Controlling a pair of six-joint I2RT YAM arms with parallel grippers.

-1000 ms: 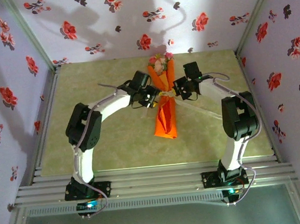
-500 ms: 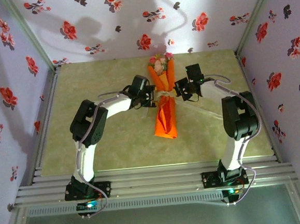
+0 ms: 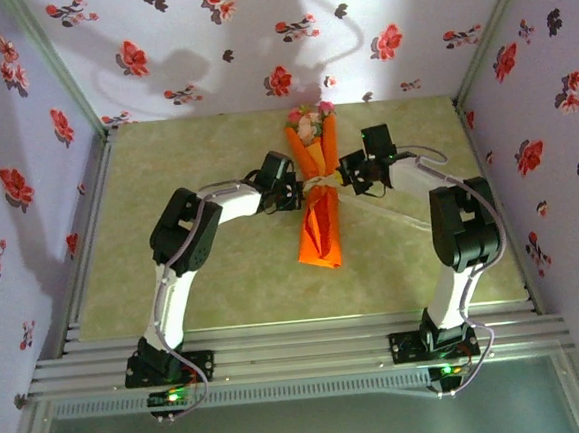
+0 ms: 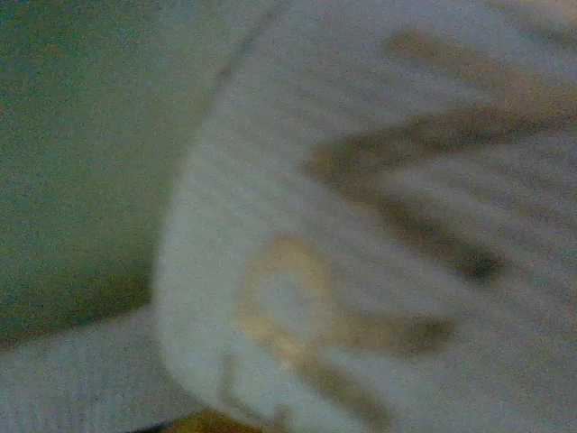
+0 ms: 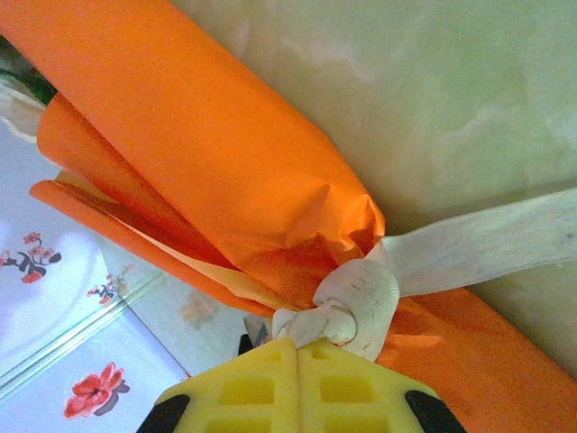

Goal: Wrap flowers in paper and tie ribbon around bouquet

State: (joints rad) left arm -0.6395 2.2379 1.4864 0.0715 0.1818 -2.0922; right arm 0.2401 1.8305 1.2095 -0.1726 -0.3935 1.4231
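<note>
At the centre of the overhead view, the bouquet (image 3: 318, 224) lies on the green table (image 3: 194, 274). Its long axis runs top to bottom of the frame, with the flowers (image 3: 307, 123) at the upper end. The ribbon (image 3: 317, 182) crosses the cone's waist at right angles to that axis. I have one gripper on each side of the waist: the left gripper (image 3: 295, 192) just left of it and the right gripper (image 3: 343, 175) just right, both about equally near.

In the right wrist view, the yellow pads (image 5: 243, 392) are pressed together on the ribbon's knot (image 5: 356, 302). The knot sits against the orange paper (image 5: 207, 153), and a free tail (image 5: 487, 239) runs to the right edge.

The left gripper's fingers are together. Its wrist view is a pale blur close to the lens, so I cannot tell whether it grips ribbon.

In my judgement, tightening calls for outward pulls, left and right, across the cone's axis.
</note>
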